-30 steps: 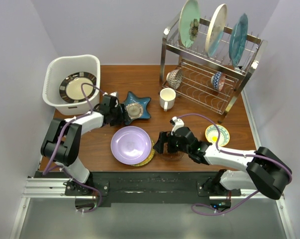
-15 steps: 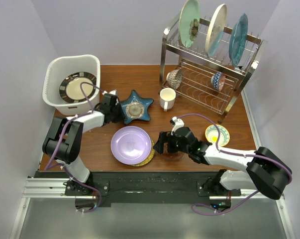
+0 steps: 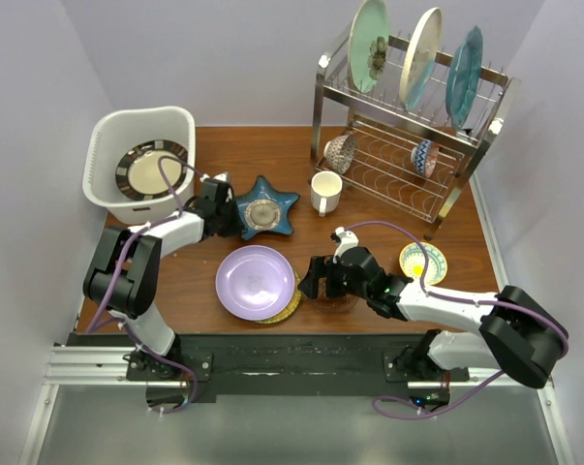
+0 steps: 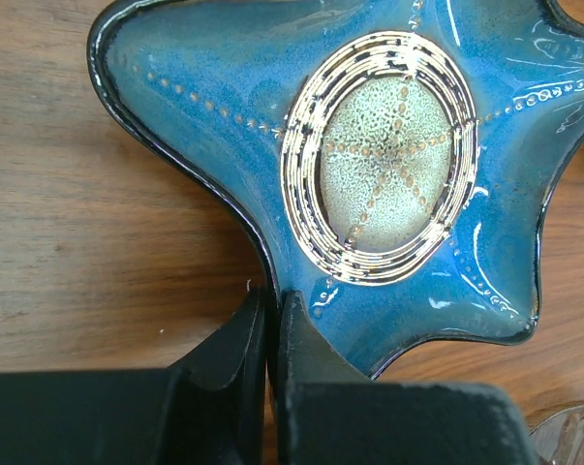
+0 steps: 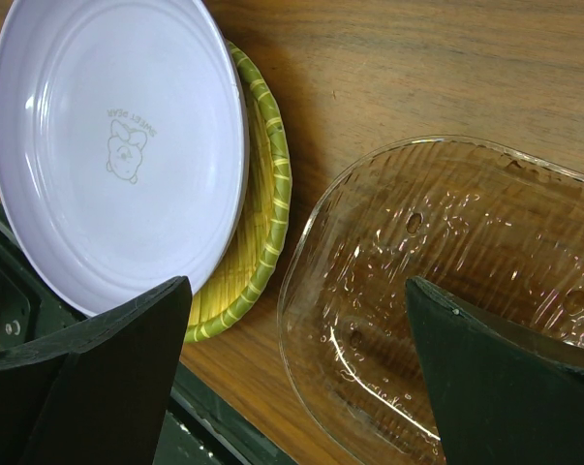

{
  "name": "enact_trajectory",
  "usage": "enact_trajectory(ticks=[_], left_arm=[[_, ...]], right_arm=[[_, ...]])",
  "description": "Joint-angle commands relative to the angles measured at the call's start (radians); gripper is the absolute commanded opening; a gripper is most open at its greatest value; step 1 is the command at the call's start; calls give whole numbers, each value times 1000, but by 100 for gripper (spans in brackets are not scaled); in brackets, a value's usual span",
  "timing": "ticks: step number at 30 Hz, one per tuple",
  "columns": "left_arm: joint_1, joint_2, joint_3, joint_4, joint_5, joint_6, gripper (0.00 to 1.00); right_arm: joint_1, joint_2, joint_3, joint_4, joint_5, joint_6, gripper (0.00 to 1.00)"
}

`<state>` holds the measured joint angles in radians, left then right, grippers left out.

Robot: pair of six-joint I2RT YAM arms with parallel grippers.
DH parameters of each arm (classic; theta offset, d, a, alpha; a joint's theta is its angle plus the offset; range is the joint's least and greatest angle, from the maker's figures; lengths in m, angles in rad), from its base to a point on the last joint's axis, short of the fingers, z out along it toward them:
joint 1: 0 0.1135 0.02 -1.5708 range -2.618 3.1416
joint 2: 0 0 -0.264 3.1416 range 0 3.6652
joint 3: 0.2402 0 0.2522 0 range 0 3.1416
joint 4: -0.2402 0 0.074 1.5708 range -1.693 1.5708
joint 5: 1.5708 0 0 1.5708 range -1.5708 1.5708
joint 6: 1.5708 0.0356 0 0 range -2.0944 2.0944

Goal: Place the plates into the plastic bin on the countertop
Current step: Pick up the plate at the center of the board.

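A blue star-shaped dish (image 3: 265, 208) (image 4: 388, 184) lies on the countertop (image 3: 272, 155) right of the white plastic bin (image 3: 107, 131). My left gripper (image 3: 230, 209) (image 4: 272, 315) is shut on the dish's near rim, one finger under the edge and one on top. A black-rimmed cream plate (image 3: 151, 170) lies inside the bin. The lavender plate (image 3: 256, 281) (image 5: 117, 145) rests on a yellow-green woven plate (image 5: 261, 194) near the front edge. My right gripper (image 3: 322, 281) (image 5: 299, 291) hangs open over a clear glass dish (image 5: 446, 291), beside the lavender plate.
A steel wire rack (image 3: 408, 174) at the back right holds three upright plates: pale green (image 3: 371, 34), cream (image 3: 422, 53) and blue (image 3: 463, 73), with two bowls (image 3: 341, 152) below. A white mug (image 3: 324, 192) stands beside the rack. A small yellow-patterned bowl (image 3: 423, 262) sits at right.
My left gripper's jaws have closed onto the star dish's rim, and the dish has turned slightly. The right arm has not moved.
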<state>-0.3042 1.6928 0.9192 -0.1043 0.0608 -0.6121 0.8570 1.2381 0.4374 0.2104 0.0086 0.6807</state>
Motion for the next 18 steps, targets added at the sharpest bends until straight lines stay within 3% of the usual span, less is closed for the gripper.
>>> enact_trajectory(ticks=[1, 18], left_arm=[[-6, 5, 73, -72, -58, 55, 0], [-4, -27, 228, -189, -73, 92, 0]], right_arm=[[4, -9, 9, 23, 8, 3, 95], [4, -42, 11, 1, 16, 3, 95]])
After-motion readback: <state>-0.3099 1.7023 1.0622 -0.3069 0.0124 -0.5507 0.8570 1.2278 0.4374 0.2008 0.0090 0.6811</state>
